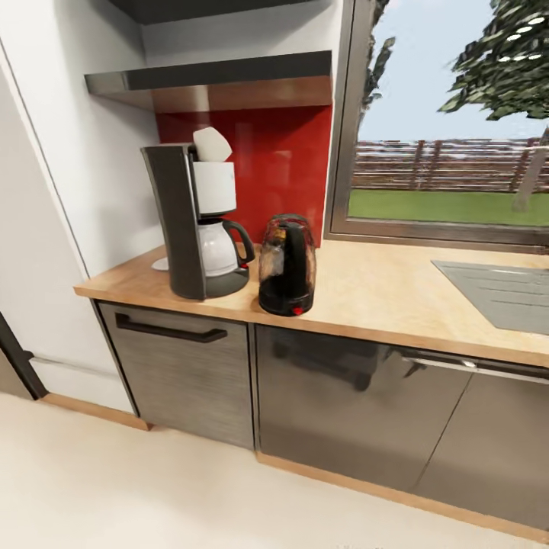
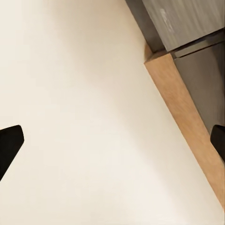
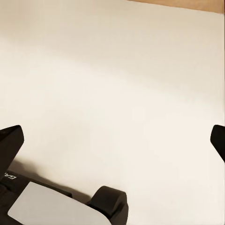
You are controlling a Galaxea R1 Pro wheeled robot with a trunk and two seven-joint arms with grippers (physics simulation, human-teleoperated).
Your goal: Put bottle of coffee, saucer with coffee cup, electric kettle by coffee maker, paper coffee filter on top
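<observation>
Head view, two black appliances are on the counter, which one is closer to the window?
The electric kettle, the rounded glass jug with the loop handle. The coffee maker, taller with a white filter housing, stands on its far side, nearer the wall.

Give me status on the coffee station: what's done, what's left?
Done: coffee maker on the kitchen countertop, electric kettle right beside it. A white item sits on top of the maker; I can't confirm it's the filter. A white edge behind the maker could be the saucer. In hand: nothing; both wrist views show open fingers over bare floor. Left: coffee bottle, cup, filter check.
</observation>
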